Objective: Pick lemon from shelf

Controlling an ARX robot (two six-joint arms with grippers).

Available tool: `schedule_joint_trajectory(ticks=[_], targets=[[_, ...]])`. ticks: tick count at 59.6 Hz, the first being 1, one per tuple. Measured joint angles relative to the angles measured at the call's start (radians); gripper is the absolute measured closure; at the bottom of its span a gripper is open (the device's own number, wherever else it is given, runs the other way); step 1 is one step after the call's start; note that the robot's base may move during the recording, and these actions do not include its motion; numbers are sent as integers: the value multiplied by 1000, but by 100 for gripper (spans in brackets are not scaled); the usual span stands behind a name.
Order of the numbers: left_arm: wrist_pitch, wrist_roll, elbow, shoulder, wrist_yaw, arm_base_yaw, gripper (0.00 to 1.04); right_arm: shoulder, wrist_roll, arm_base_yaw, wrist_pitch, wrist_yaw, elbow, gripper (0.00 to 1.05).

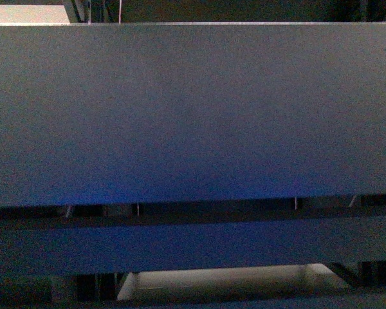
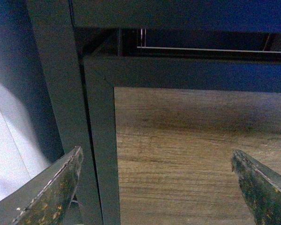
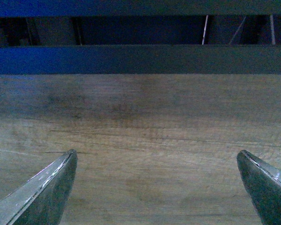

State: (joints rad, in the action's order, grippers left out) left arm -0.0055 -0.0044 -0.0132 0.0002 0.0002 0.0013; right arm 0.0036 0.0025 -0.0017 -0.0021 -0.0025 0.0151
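Observation:
The lemon is out of view in all three views. A broad dark board of the shelf [image 1: 193, 116] fills most of the front view, with another board [image 1: 193, 248] below it. My left gripper [image 2: 157, 161] is open, with nothing between its fingers, over a wood-grain shelf board [image 2: 187, 159] beside a dark metal upright [image 2: 56, 84]. My right gripper [image 3: 157, 161] is open too, empty, above a wood-grain board [image 3: 150, 131] with a dark metal rail [image 3: 140, 60] behind it. Neither arm shows in the front view.
A dark frame rail [image 2: 187, 72] borders the wood board in the left wrist view, and pale floor [image 2: 9, 154] lies beyond the upright. Through the gap under the lower board in the front view a pale surface [image 1: 231, 280] shows.

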Motion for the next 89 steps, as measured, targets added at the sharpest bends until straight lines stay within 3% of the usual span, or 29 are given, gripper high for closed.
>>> schedule_joint_trajectory(ticks=[89], targets=[[0,0,0,0,-1,0,8,0,0,0,0,0,0,2]])
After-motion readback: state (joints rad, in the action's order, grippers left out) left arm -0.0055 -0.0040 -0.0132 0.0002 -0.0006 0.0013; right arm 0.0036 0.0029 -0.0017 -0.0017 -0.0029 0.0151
